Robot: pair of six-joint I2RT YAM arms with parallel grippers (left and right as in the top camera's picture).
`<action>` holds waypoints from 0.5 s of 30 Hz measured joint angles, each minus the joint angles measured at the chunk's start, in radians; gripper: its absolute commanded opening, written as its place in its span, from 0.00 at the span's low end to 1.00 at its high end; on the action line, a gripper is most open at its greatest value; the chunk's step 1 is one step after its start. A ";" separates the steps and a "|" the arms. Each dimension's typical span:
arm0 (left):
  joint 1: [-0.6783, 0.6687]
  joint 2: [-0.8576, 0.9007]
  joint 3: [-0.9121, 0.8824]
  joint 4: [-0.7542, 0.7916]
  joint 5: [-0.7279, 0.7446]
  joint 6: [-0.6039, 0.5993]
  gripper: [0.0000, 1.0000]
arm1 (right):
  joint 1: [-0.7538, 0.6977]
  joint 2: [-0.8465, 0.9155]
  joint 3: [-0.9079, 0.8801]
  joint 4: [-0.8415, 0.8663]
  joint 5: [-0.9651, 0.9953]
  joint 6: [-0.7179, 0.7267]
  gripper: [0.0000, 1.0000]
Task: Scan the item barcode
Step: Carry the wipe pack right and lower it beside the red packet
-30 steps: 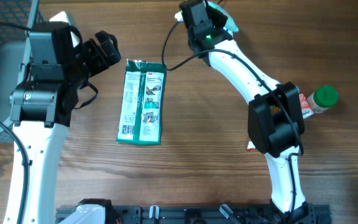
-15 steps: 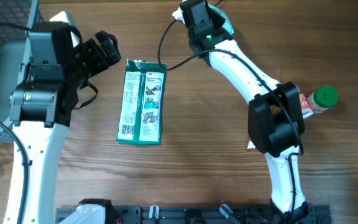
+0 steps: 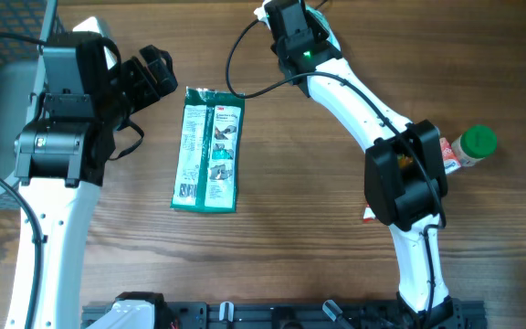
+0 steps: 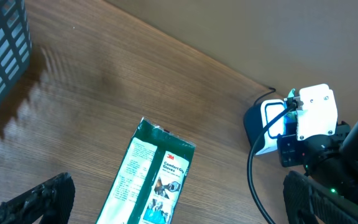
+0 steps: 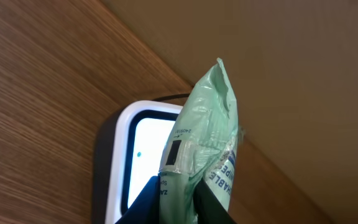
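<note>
Pouch of pale mint-green plastic (image 5: 205, 134) stands upright in the right hand (image 5: 188, 208), which is clenched on its lower end. It is held just in front of the white-rimmed lit scanner window (image 5: 135, 155) near the far edge of the wooden tabletop (image 5: 36, 93). Left hand (image 3: 156, 73) hangs released, its 2 fingers spread, beside the flat dark green glove packet (image 3: 210, 149) lying on the wood. A green-capped bottle (image 3: 471, 144) rests well apart, on the right.

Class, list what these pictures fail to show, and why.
1. Print on the pale green pouch: partly hidden by the fingers and folds, right wrist view; overhead, the right arm hides most of it.
2. Label of the green-capped bottle: partly behind the right arm, overhead.
3. Basket: cut off by the frame edge, left wrist view.
</note>
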 measured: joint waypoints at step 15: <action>0.000 0.000 0.000 0.000 0.000 0.000 1.00 | -0.011 -0.213 -0.010 -0.228 -0.064 0.110 0.04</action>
